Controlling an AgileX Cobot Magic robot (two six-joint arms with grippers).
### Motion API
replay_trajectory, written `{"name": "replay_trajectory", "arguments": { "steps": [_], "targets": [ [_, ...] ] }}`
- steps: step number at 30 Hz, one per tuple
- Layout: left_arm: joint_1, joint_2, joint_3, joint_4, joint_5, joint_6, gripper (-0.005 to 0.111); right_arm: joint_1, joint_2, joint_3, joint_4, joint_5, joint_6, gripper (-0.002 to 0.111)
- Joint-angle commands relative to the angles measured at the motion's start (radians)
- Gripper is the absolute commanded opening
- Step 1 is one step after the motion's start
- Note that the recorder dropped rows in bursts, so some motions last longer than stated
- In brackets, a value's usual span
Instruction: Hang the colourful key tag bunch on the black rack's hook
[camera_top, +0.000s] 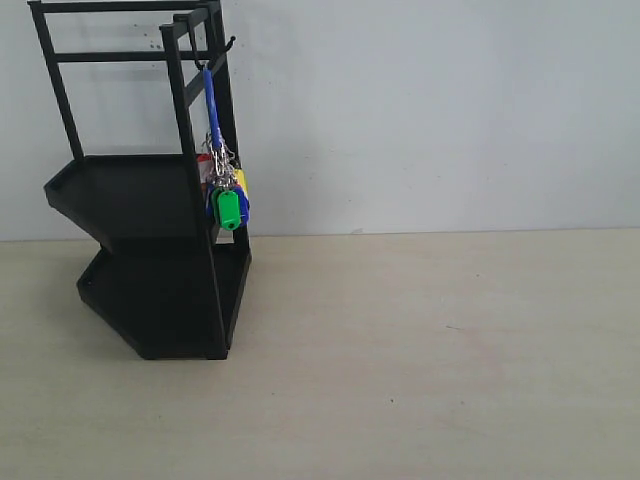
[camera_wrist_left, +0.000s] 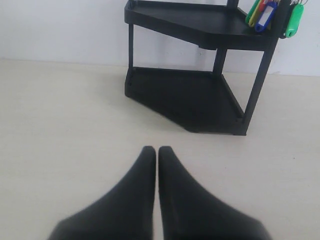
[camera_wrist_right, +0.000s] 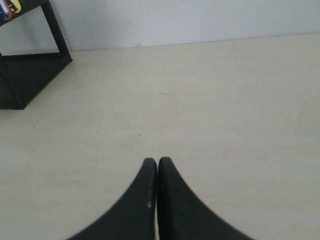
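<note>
Exterior: colourful key tag bunch hangs by its blue loop from the top corner of the black rack, tags dangling beside the upper tray, clear of the surface. Left wrist: left hand tips pressed together, gripping nothing, over bare surface, rack ahead. Right wrist: right hand likewise pressed together and empty, only a corner of the rack visible.

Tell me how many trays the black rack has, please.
2. On the black rack, the upper tray is level with the hanging colourful key tag bunch; the lower tray stands on the table below it. None seems hidden.
</note>
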Motion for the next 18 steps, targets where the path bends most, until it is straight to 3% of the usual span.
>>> {"name": "replay_trajectory", "arguments": {
  "steps": [1, 18],
  "targets": [
    [-0.001, -0.002, -0.001, 0.005, -0.008, 0.003, 0.004, -0.048, -0.005, -0.001, -0.008, -0.003, 0.001, 0.0],
    [-0.001, -0.002, -0.001, 0.005, -0.008, 0.003, 0.004, -0.073, -0.005, -0.001, -0.008, -0.005, 0.001, 0.0]
  ]
}}
